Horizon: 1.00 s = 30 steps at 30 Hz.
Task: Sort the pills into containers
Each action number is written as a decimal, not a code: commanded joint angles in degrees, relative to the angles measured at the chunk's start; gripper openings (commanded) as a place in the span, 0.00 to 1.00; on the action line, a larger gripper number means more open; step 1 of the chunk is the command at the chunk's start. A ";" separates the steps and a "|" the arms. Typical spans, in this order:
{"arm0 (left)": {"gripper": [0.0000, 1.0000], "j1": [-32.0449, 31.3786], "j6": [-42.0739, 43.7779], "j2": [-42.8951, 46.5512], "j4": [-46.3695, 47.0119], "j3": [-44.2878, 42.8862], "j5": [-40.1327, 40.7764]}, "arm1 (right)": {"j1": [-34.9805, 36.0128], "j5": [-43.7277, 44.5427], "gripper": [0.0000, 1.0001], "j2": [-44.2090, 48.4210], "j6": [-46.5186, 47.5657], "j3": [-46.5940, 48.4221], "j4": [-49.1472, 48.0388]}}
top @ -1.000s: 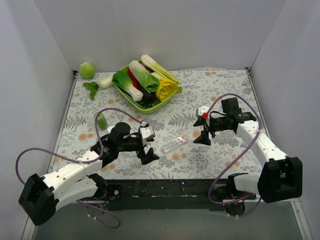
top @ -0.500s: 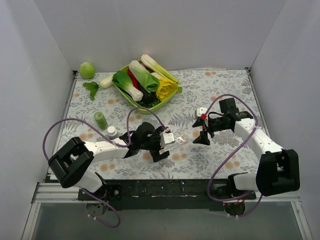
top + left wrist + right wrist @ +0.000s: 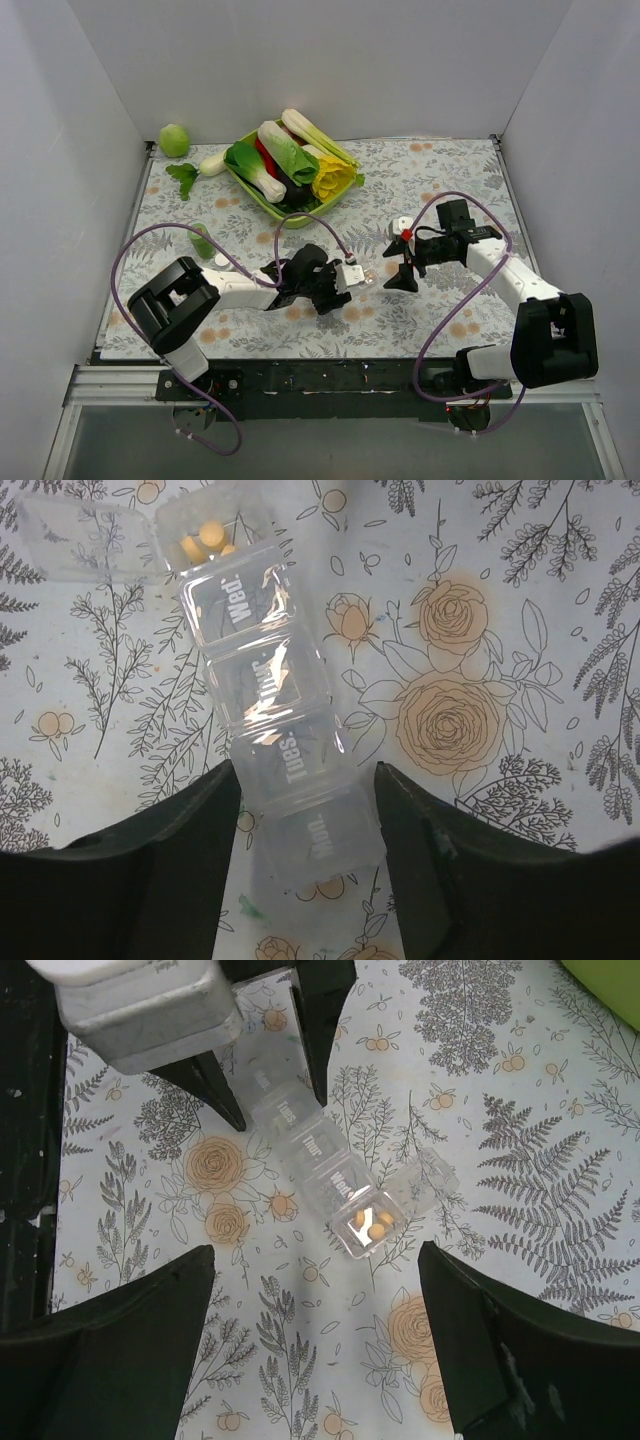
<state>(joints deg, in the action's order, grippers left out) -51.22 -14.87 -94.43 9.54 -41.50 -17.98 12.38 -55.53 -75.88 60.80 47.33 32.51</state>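
Observation:
The containers (image 3: pixel 265 680) are a clear pill-organiser strip lying on the floral table cover, with day labels on the lids. The far end compartment stands open, its lid (image 3: pixel 80 535) flipped aside, and holds small yellow pills (image 3: pixel 205 540). My left gripper (image 3: pixel 308 770) is closing on the strip's near end, a black finger on each side of the "Mon" compartment. In the top view the strip (image 3: pixel 358 277) lies between the two grippers. My right gripper (image 3: pixel 315 1255) hangs open just beyond the open compartment, and the pills (image 3: pixel 372 1223) show ahead of its fingers.
A green tray (image 3: pixel 250 195) of toy vegetables stands at the back centre. A green ball (image 3: pixel 174 139) and a white radish (image 3: pixel 212 162) lie to its left. A small green bottle (image 3: pixel 203 240) stands behind the left arm. White walls close in three sides.
My left arm has reached right to the strip and its jaws are closing from wide open onto the near end. The right gripper has barely moved.

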 commanded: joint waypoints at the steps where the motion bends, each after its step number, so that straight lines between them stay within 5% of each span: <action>1: 0.46 -0.63 0.99 -0.23 -0.05 -1.22 3.12 | -0.25 -3.27 0.89 -1.38 -5.66 0.13 -5.07; 5: 0.34 -0.81 1.34 -0.14 -0.57 -1.04 3.04 | -0.34 -5.55 0.85 -4.18 -18.19 -0.31 -12.26; 15: 0.23 -0.81 1.43 -0.58 -2.86 -2.01 1.10 | -0.34 -3.45 0.80 -12.89 -41.36 1.71 -23.72; 26: 0.18 -0.81 0.02 -0.84 -4.62 -2.71 0.22 | -0.25 -0.37 0.80 -19.57 -44.01 4.00 -23.20; 30: 0.16 -0.81 -0.94 -1.80 -5.67 -3.77 0.22 | 0.01 -2.30 0.70 -20.36 -41.38 4.79 -19.34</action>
<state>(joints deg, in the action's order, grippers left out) -51.88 -14.92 -95.11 6.90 -43.38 -17.10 12.34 -55.83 -95.33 18.04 49.45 10.37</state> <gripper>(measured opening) 0.433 0.738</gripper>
